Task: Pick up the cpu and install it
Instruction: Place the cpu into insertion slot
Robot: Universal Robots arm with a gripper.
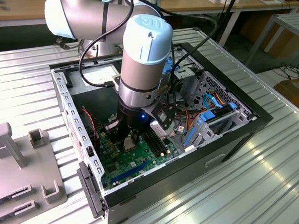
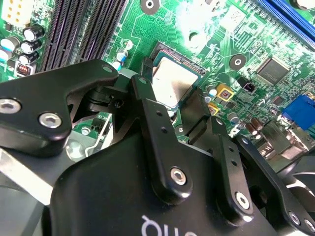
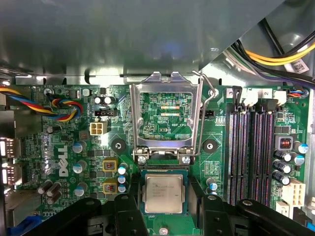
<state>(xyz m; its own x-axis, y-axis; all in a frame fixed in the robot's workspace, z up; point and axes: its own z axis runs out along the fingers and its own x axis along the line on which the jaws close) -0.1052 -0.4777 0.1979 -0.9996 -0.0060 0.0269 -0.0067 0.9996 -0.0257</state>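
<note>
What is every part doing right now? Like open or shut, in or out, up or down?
chip: held in the claw just above its socket, metal top up
socket lid: flipped open, standing up
lever: lifted, not locked down
memory slots: empty
computer case: lying on its side, cover off
claw: low inside the case, right at the chip

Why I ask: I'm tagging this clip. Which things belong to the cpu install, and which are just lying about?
Job: cpu, just above the socket; raised socket frame; pincer at the cpu; green board.
Lying about: memory slots; coloured cables; grey fixture blocks outside the case; blue drive brackets.
</note>
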